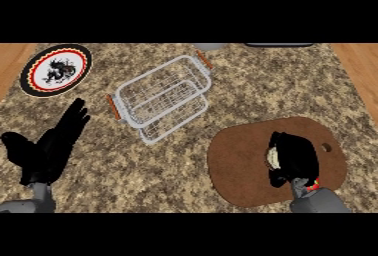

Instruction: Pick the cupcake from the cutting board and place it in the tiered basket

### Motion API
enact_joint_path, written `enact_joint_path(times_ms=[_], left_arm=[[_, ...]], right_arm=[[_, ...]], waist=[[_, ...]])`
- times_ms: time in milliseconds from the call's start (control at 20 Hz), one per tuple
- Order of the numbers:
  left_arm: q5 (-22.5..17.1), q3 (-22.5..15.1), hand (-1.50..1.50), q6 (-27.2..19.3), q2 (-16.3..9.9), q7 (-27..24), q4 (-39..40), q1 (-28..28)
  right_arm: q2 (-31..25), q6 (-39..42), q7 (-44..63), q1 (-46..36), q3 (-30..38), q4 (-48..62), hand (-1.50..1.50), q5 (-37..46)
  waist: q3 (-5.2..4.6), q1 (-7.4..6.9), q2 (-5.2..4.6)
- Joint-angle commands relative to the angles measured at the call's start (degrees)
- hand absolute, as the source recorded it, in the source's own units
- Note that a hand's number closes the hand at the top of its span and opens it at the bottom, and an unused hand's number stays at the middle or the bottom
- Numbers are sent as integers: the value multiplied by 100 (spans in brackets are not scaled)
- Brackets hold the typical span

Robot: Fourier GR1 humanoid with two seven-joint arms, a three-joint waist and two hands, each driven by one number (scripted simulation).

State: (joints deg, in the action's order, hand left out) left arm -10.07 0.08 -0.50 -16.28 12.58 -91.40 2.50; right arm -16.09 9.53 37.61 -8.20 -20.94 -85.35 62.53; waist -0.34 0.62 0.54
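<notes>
1. Nearest you, at about 4 o'clock in the head view, your right hand [295, 160] lay over the cutting board [236, 165], its fingers curled down round the cupcake [272, 156]. Only a pale sliver of the cupcake showed at the hand's 9 o'clock edge; the rest was hidden beneath the palm. Whether the cupcake was touching the board or was lifted clear of it could not be told.
2. The cutting board was a brown, rounded slab with a small hole near its 3 o'clock edge. It lay flat on the speckled counter [244, 90], occupying the 4 to 5 o'clock sector of the view.
3. At about 8 o'clock your left hand [52, 147] rested open above the counter, fingers straight and pointing toward 12 o'clock, thumb spread toward 9 o'clock. It held nothing and stood well apart from the board.
4. Farther off, near the centre and reaching toward 12 o'clock, the tiered basket [161, 97] stood on the counter: white wire, with an orange handle at each end. It lay between your two hands and just beyond the board's 11 o'clock corner.
5. Farthest, at about 10 o'clock, a round plate [57, 70] with a red and black rim and a dark central motif lay near the counter's edge.
</notes>
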Motion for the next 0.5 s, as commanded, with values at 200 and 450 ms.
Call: enact_joint_path(times_ms=[200, 450], left_arm=[[-7, 170, 0, -27, -84, -28, -4, -229], [-60, 172, 0, 83, -116, -29, -13, -214]], right_arm=[[1013, -1139, 2476, 2166, -885, -1535, 150, 1562], [1422, -1876, 3102, 2305, -1775, -2702, 150, 3227]], waist=[[11, 369, 94], [14, 251, 77]])
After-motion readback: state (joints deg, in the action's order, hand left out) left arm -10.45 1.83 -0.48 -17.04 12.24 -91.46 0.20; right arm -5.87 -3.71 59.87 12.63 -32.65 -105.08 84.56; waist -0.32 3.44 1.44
